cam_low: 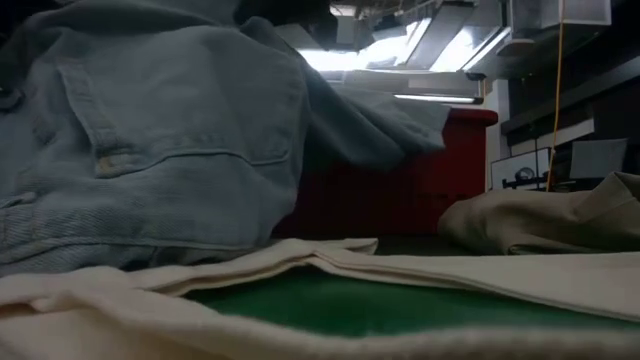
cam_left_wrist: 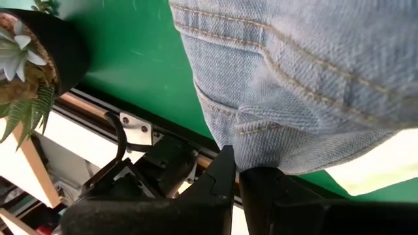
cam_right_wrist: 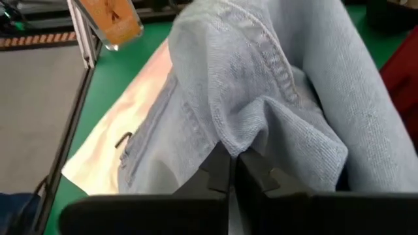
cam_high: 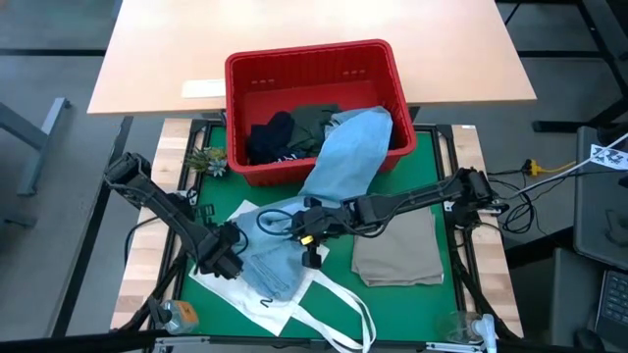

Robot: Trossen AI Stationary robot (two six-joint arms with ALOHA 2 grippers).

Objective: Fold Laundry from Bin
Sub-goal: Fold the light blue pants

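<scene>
The red bin (cam_high: 245, 69) stands at the far middle with dark laundry (cam_high: 285, 132) inside. Light blue jeans (cam_high: 343, 157) drape from the bin over its near rim onto the green mat; their waist end (cam_high: 270, 270) lies on a white tote bag (cam_high: 324, 314). In the low view the jeans (cam_low: 150, 130) fill the left side. My left gripper (cam_high: 234, 257) is shut on the waist end's left edge. My right gripper (cam_high: 312, 251) is shut on the jeans just right of it. A folded khaki cloth (cam_high: 397, 250) lies on the mat at the right. My left gripper pinches an edge of the jeans' waist end (cam_left_wrist: 243, 156) between its two fingers, which come steeply from above. The denim spreads away from the fingertips over the mat and the tote bag. My right gripper pinches a raised fold of denim (cam_right_wrist: 238, 140) between its two fingers, slanting down from the table's right. The cloth bunches up at the fingertips; the rest lies on the tote bag (cam_right_wrist: 124, 143) and runs back toward the bin.
A small potted plant (cam_high: 208, 160) stands at the mat's far left corner, also in the left wrist view (cam_left_wrist: 26, 59). A jar (cam_high: 180, 314) sits near the front left corner, a clear glass (cam_high: 459, 328) at the front right. The metal frame (cam_high: 461, 265) borders the mat.
</scene>
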